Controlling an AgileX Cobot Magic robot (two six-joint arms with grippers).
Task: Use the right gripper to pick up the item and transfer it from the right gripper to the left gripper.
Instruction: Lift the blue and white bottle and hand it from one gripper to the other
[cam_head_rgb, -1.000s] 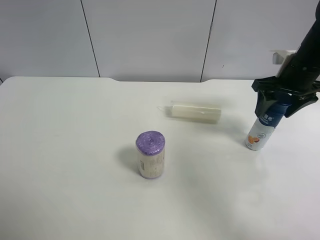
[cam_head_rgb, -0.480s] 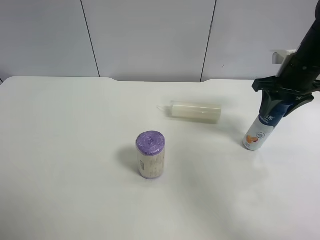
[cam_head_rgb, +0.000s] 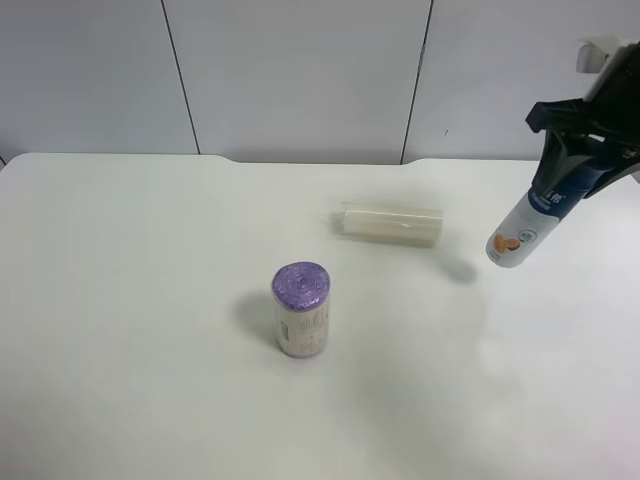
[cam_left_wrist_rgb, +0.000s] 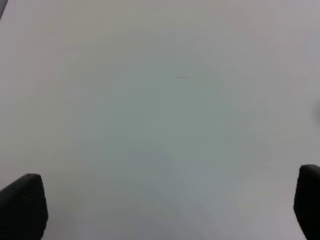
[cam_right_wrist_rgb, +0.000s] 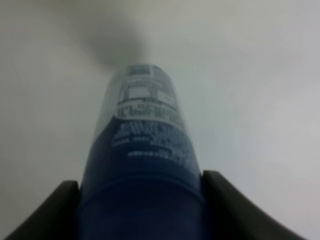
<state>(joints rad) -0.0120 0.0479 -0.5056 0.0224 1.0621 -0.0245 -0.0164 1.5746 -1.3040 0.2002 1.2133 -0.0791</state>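
The item (cam_head_rgb: 522, 232), a slim bottle with a dark blue top, white lower body and a small orange picture, hangs tilted above the table at the exterior high view's right. My right gripper (cam_head_rgb: 580, 150) is shut on its blue upper part. In the right wrist view the bottle (cam_right_wrist_rgb: 145, 150) fills the middle, with a finger (cam_right_wrist_rgb: 235, 205) on each side of it. My left gripper (cam_left_wrist_rgb: 165, 210) is open over bare white table; only its two fingertips (cam_left_wrist_rgb: 22, 205) show, far apart. The left arm is out of the exterior high view.
A cream-white tube (cam_head_rgb: 390, 224) lies on its side in the middle of the white table (cam_head_rgb: 150, 300). A squat purple-topped can (cam_head_rgb: 301, 308) stands upright nearer the front. The bottle's shadow falls on the table just right of the tube.
The right gripper has risen with the bottle in it. The bottle left the table and now hangs tilted in the air. Tube and can have not moved.
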